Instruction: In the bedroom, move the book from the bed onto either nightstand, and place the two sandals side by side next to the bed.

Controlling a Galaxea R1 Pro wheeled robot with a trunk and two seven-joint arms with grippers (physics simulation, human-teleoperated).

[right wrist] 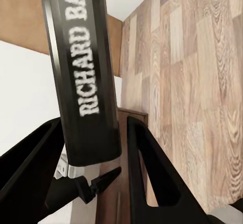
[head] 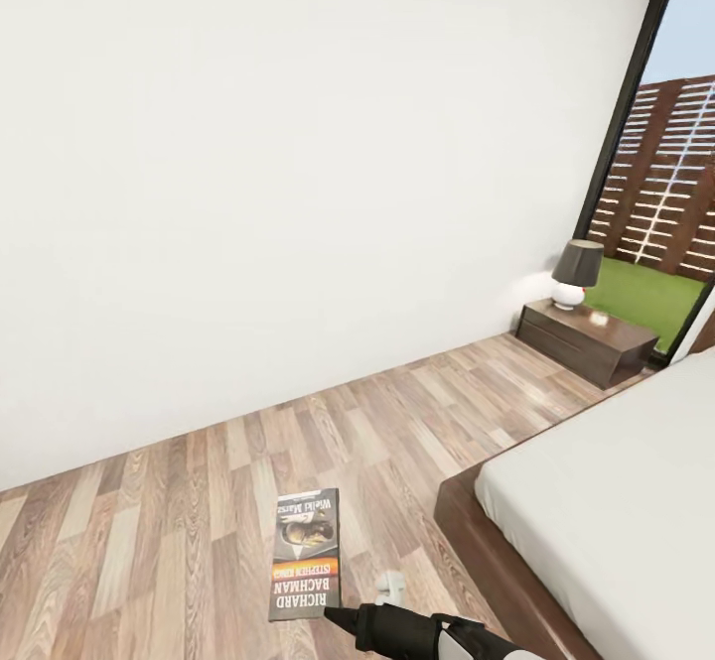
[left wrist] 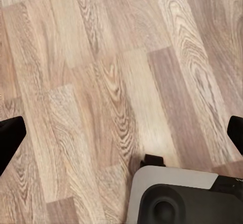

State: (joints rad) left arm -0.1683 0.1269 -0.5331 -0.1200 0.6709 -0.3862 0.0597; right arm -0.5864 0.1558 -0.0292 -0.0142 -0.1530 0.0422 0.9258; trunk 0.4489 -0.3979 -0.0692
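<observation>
Head view: the book [head: 307,554], clamped in the right gripper [head: 343,618] at 6 o'clock, long axis toward 12; nightstand [head: 586,339] lies at 3 o'clock, beside the bed [head: 606,511].

Left wrist view: left gripper [left wrist: 121,133] spread, over floor [left wrist: 101,82].

Right wrist view: spine pinched btwn fingers [right wrist: 152,168].

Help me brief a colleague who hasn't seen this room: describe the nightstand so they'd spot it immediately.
Look to the tall dark-framed window at the far right corner. Below it, against the white wall past the head of the bed, sits the nightstand, a low dark reddish-brown cabinet. It alone carries a lamp with a dark shade and white base.
</observation>
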